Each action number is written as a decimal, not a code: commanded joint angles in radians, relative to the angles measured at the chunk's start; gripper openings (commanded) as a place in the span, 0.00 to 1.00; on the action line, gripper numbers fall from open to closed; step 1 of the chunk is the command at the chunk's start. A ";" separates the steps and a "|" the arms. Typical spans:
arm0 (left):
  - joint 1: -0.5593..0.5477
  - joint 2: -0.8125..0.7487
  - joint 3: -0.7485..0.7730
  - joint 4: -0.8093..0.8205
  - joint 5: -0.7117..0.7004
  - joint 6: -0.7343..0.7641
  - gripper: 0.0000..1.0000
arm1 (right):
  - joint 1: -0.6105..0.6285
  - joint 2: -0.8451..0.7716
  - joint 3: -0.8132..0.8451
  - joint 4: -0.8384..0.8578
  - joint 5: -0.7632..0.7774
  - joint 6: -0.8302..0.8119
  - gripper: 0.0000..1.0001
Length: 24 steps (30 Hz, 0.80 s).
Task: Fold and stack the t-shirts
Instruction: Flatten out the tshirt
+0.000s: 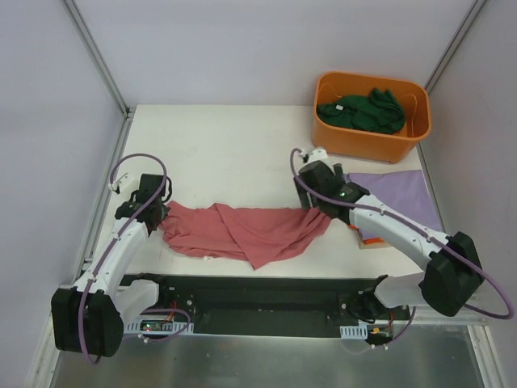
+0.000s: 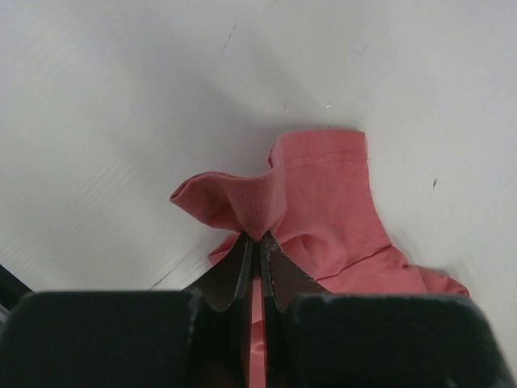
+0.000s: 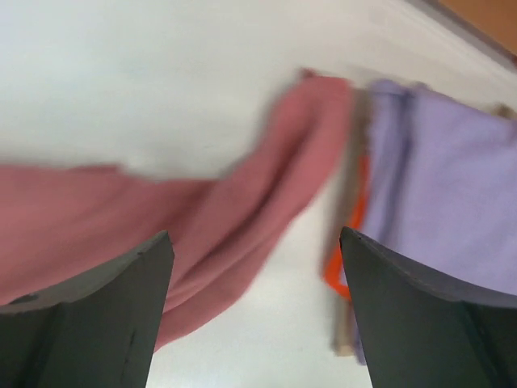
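Note:
The dusty red-pink t-shirt (image 1: 246,230) lies crumpled across the table's front middle. My left gripper (image 1: 155,212) is shut on its left edge; the left wrist view shows the cloth (image 2: 307,202) pinched between the closed jaws. My right gripper (image 1: 317,207) hangs open over the shirt's right end (image 3: 242,218), holding nothing. A folded lavender-purple t-shirt (image 1: 396,194) lies at the right on top of an orange one, whose edge (image 3: 343,259) shows beneath it. A dark green t-shirt (image 1: 361,111) sits in the tub.
A rigid orange plastic tub (image 1: 408,139) stands at the back right corner. White walls with metal rails close in the table at left, right and back. The arm bases sit on a black strip along the near edge.

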 commanded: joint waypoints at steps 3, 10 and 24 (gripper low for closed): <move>0.001 -0.101 -0.077 0.075 0.042 0.007 0.00 | 0.315 -0.038 -0.060 0.155 -0.311 0.050 0.86; 0.001 -0.167 -0.098 0.081 0.056 0.027 0.00 | 0.585 0.201 0.024 0.194 -0.278 0.259 0.78; 0.001 -0.154 -0.113 0.090 0.062 0.028 0.00 | 0.708 0.324 0.068 0.042 -0.138 0.544 0.52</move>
